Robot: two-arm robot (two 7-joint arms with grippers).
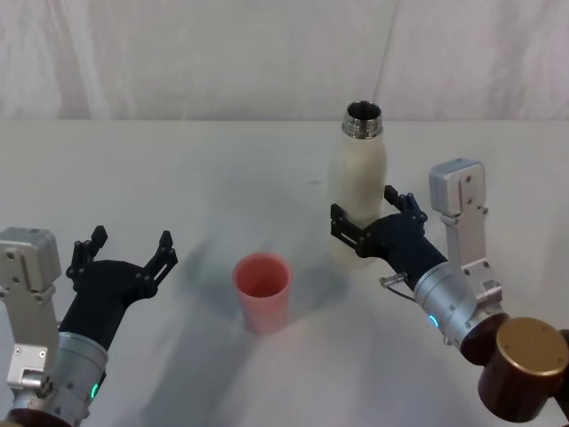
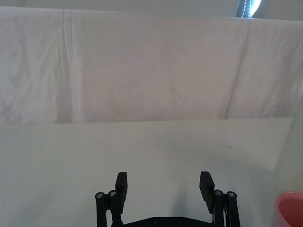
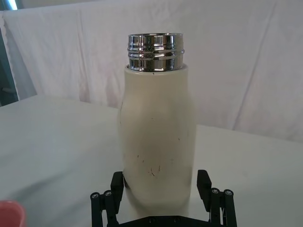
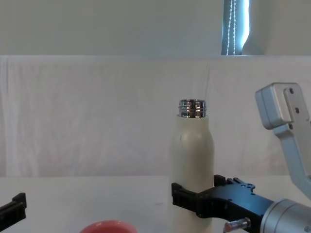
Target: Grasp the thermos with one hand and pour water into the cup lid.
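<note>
Pink cup lid (image 1: 262,291) nearest, upright and open-mouthed, ready to catch the pour. Left of it, left gripper (image 1: 124,253) idle, fingers spread wide, holding nothing. Beyond and right of lid, cream thermos (image 1: 357,187) upright, uncapped; right gripper (image 1: 366,221) set around its lower body, fingers either side, seemingly not yet clamped. Bare table (image 1: 178,169) between thermos and lid, nothing obstructing.

Cup lid (image 4: 106,226) bottom-edge-cropped, chest view

Soft even light, faint shadows, perhaps slight blur throughout.
</note>
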